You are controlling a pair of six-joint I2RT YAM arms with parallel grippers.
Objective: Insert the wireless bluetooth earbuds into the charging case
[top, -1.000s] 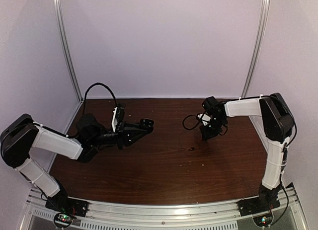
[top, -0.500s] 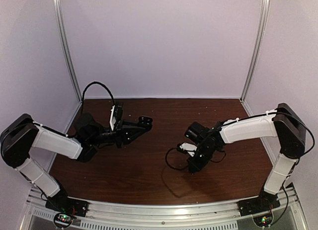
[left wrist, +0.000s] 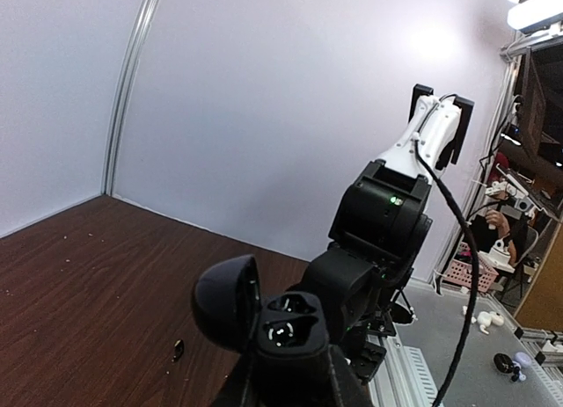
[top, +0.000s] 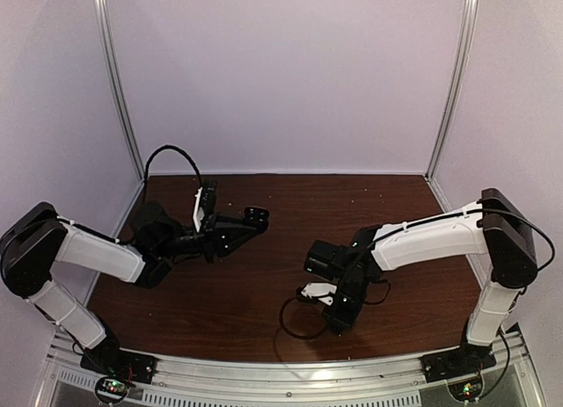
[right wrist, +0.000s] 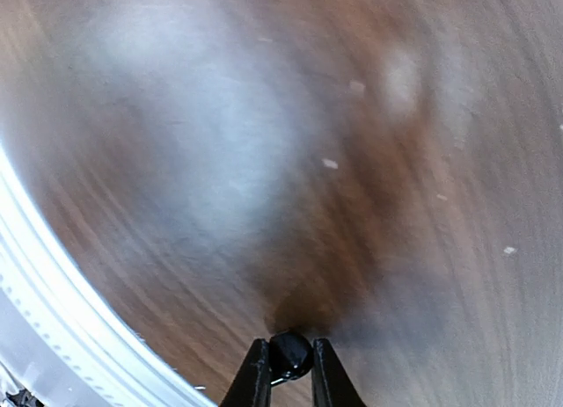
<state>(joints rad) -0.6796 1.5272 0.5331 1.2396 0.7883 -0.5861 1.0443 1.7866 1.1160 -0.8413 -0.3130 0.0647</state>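
- Left hand (top: 251, 221) grips the open charging case (left wrist: 283, 330), lid up, above the tabletop (top: 237, 293) toward 9 o'clock.
- Right hand (right wrist: 289, 365) pinches one earbud (right wrist: 290, 352) near 5 o'clock.

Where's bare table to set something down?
Free: far strip of the table along the back wall; near-left patch between the front rail and the left gripper holding the charging case. Crowded: near-right, around the right gripper, its earbud and looped cable.
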